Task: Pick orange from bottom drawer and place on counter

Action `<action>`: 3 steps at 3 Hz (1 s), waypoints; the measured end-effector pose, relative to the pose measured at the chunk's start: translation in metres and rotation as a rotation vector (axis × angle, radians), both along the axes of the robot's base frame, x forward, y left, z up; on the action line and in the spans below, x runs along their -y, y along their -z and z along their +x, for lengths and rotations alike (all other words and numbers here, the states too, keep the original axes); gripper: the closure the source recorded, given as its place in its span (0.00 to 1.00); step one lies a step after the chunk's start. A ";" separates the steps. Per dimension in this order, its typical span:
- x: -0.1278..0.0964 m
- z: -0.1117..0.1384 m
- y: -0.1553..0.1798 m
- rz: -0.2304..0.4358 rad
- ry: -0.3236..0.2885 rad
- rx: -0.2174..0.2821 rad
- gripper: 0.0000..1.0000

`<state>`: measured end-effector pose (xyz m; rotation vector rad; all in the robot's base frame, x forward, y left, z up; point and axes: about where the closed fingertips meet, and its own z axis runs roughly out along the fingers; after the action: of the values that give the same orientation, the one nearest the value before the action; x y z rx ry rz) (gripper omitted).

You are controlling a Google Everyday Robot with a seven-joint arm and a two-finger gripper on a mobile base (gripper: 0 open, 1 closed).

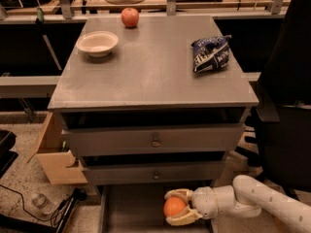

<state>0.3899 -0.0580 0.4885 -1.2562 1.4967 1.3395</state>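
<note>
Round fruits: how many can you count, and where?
2. The apple sits at the counter's far edge; the orange is in the gripper over the bottom drawer. Closed drawers may hide more.

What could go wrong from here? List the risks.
1. The gripper holds the orange low over the bottom drawer, close under the middle drawer front; lifting straight up could knock it.
2. The orange is round; on the flat counter it may roll toward an edge.
3. The chip bag lies on the right side; setting down there risks a bump.
</note>
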 end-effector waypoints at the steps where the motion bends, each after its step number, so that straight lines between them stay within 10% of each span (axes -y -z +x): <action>1: -0.002 -0.007 -0.059 0.035 0.020 -0.004 1.00; 3: 0.004 -0.003 -0.217 -0.020 0.132 0.051 1.00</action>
<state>0.3871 -0.0616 0.7054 -1.1735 1.5338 1.2009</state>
